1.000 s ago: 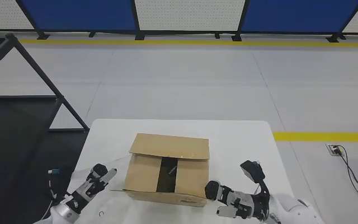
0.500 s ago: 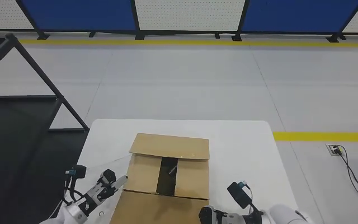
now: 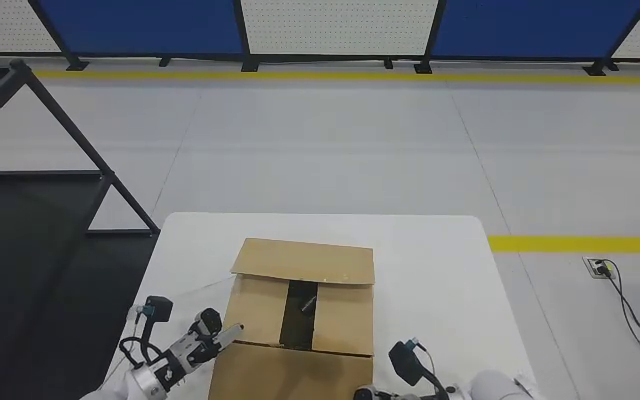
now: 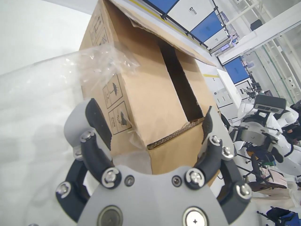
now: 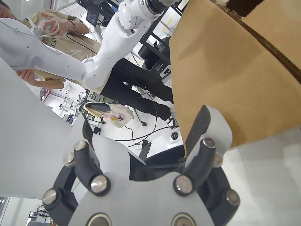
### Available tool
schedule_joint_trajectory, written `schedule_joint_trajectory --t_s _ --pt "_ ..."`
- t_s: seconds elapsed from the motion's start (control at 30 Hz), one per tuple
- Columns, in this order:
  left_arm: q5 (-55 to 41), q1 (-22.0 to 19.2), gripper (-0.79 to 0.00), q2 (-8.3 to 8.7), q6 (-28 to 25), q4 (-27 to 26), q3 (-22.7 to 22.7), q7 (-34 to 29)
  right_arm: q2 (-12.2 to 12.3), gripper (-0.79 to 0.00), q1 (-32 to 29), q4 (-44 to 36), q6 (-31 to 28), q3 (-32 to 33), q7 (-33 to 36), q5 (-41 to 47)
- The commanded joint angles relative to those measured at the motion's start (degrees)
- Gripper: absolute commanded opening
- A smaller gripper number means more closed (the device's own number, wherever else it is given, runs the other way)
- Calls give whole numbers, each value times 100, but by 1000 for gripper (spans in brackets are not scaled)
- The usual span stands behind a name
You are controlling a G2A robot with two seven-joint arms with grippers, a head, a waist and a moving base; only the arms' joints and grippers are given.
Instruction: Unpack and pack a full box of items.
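The cardboard box (image 3: 300, 300) blocked the lower middle of your top view, its top flaps leaving only a narrow dark slot (image 3: 298, 315) as a way in. Its near flap (image 3: 285, 372) jutted toward the bottom edge, between your left gripper (image 3: 225, 332) and right gripper (image 5: 145, 118), both with fingers spread. Crumpled clear film (image 4: 105, 57) clung to the box's left side. You could pass over the table (image 3: 440, 270) to the right of the box and above it in the frame.

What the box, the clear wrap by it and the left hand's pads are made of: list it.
Box: corrugated cardboard, matte brown; fluting shows along the cut flap edge.
Clear wrap: probably thin plastic film; glossy, see-through, crinkled.
Left hand pads: likely rubber; matte black, no shine.
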Motion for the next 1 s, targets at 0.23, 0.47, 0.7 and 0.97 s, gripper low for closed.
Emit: schedule_joint_trajectory --t_s 0.23,0.47,0.7,0.97 --pt "-35 -5 0 20 -27 -53 140 -63 18 0 166 240 162 -159 -23 -165" --pt "-104 -17 0 40 -43 -70 190 -104 34 0 278 313 281 -262 -23 -298" --pt "-128 16 0 61 -17 -99 86 59 65 0 331 146 238 -234 -116 -333" --pt "-368 250 0 93 -154 -202 -284 313 83 0 613 -107 542 32 -539 348"
